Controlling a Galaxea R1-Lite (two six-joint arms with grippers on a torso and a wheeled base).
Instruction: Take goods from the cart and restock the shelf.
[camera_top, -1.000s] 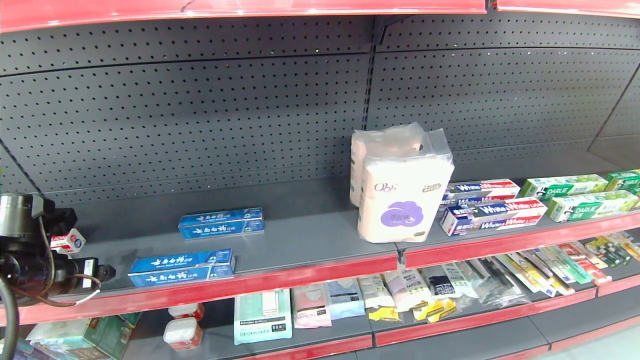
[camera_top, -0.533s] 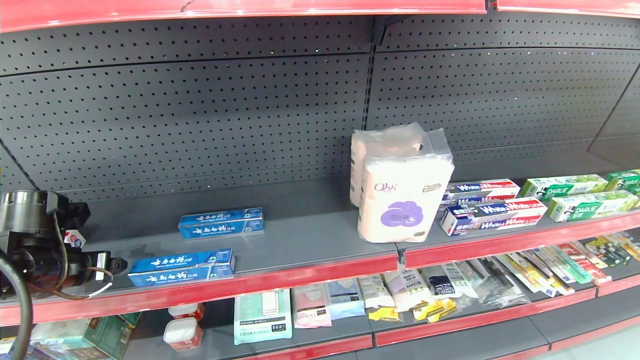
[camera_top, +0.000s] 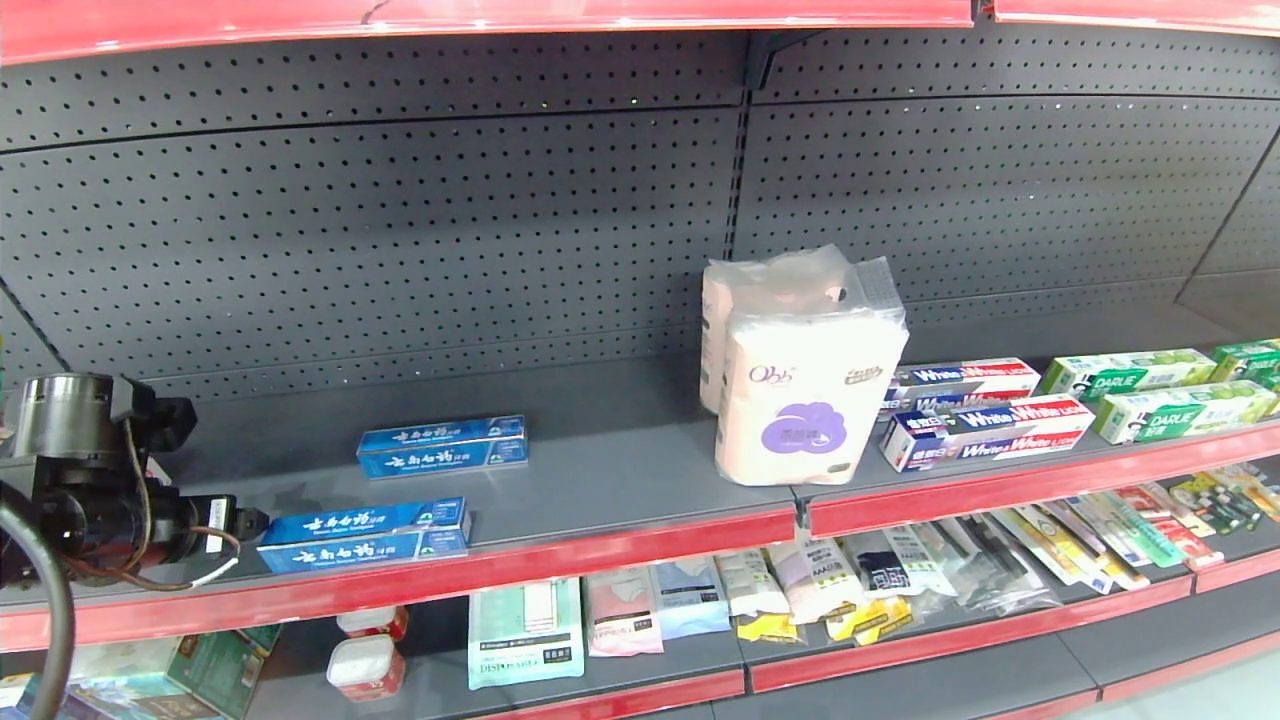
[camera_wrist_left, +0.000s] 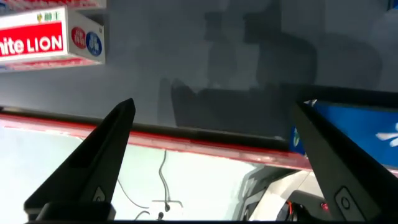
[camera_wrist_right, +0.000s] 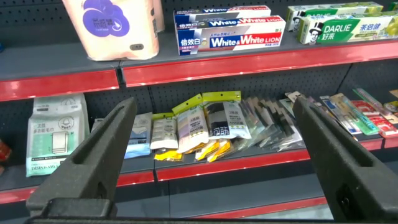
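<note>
1. I'm holding the L gripper (camera_wrist_left: 214, 104) over the front lip of the shelf (camera_wrist_left: 249, 74). Its jaws are standing wide w/ nothing between them.
2. The red-white box (camera_wrist_left: 43, 40) is lying flat on the shelf, outside the jaws, out past one jaw tip and apart from it. I'm taking it as the stock item, already sitting in place.
3. A blue box (camera_wrist_left: 367, 134) is lying just outside the other jaw, close beside it. I can't tell if they're touching.
4. The R gripper (camera_wrist_right: 214, 99) is also gaping wide and carrying nothing. It's facing a lower shelf (camera_wrist_right: 249, 163), w/ packets (camera_wrist_right: 205, 127) ahead of the jaws and well apart.
5. Handling, as I'm judging it: the red-white box is prob. a light, stiff card carton w/ smooth, glossy faces. It's likely to slide on the pads, and its walls could dent under a hard squeeze.
6. For any re-grip, I'm planning to take it across the narrow width, approx. mid-length, w/ the pads flat on the two long sides. I'm avoiding the end flaps, since those are the weakest part.
7. I'm watching the jaw next to the blue box, as any sideways drift could be nudging that box off its line.
</note>
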